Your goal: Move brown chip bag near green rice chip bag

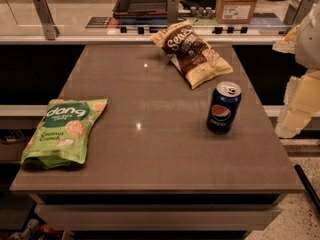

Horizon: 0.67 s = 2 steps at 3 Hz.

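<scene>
- The surface (150,154) fills most of the view. We take its middle as the clock centre, with 12 o'clock at the far edge.
- The green rice chip bag (65,131) lies flat at about 8 o'clock, close to the left edge, lettering up. It only marks the destination, so we judge it needs no handling.
- The brown chip bag (192,51) lies crinkled at about 1 o'clock, against the far edge. It is well apart from the green pouch, with the bare middle of the surface between them, and nothing touches it. By our reading, no part of the task is done: the bag is not gripped, not lifted and not set down near its goal.
- The end effector (297,104) seems to be among the pale arm segments at about 3 o'clock, off the right side of the surface and cut by the frame edge. It is fully apart. It is plainly not clamped on either bag.
- A blue soda can (223,107) stands upright at about 3 o'clock, near the brown bag's lower corner and between the arm and the middle. We would count it an obstacle on the approach.
- What is left, in our judgement, is everything. The arm must reach to 1 o'clock, take the brown bag, carry it across toward 8 o'clock and release it just beside the green pouch.
</scene>
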Motion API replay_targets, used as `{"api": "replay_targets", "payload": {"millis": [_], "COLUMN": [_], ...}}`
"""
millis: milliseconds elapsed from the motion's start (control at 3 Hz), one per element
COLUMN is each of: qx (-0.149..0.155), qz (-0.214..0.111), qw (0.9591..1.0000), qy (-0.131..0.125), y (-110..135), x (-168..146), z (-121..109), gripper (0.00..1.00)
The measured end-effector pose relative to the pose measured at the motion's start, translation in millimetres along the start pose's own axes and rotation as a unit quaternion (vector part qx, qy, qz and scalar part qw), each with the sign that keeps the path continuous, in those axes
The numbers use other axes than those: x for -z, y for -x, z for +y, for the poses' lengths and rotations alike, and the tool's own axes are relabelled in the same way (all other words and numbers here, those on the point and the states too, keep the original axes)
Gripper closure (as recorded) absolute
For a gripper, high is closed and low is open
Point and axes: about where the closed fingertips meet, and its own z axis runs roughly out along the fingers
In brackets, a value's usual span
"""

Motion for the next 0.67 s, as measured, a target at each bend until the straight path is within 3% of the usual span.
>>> {"api": "replay_targets", "payload": {"millis": [667], "qx": [-0.007], "qz": [-0.009], "qw": [0.9999], "qy": [-0.008], "y": [4.3], "x": [-0.5], "z": [-13.2], "gripper": [0.0]}}
